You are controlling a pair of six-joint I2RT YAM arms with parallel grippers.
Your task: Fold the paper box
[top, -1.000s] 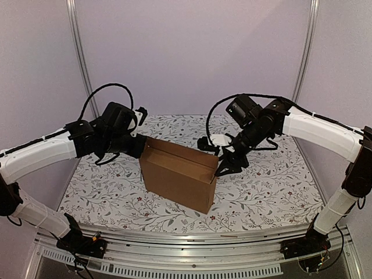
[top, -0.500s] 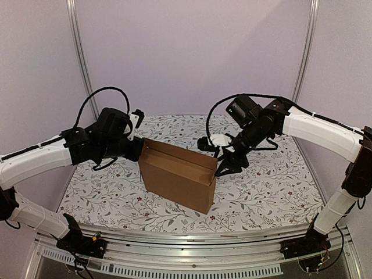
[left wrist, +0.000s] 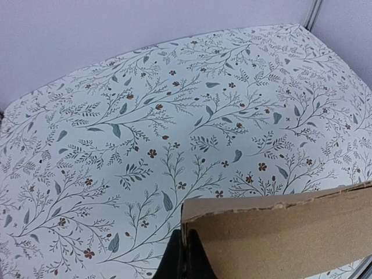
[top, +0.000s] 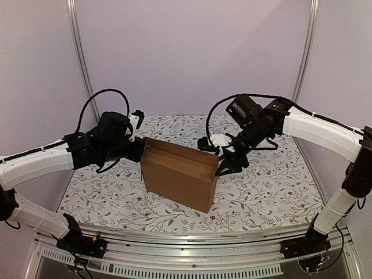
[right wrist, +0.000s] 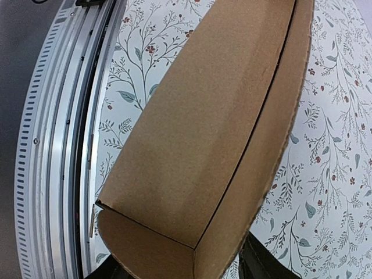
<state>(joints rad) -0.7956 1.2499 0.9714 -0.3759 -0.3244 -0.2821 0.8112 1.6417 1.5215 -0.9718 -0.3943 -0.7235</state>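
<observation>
The paper box (top: 177, 177) is plain brown cardboard standing on its long side on the floral table, with its open top facing up. My left gripper (top: 141, 150) is at its upper left corner, shut on the thin edge of the cardboard wall. In the left wrist view the black fingers (left wrist: 174, 264) pinch that edge of the box (left wrist: 279, 232). My right gripper (top: 224, 167) is at the box's right end with its jaws spread. In the right wrist view the box (right wrist: 203, 145) fills the frame and one dark finger (right wrist: 264, 264) shows on each side of its end.
The floral tablecloth (top: 273, 186) runs round the box on all sides. An aluminium rail (top: 192, 244) lines the near table edge and also shows in the right wrist view (right wrist: 64, 145). Purple walls with metal posts (top: 81, 58) close in the back and sides.
My left gripper has barely moved while keeping hold of the box's left corner. The box and the right arm have barely moved.
</observation>
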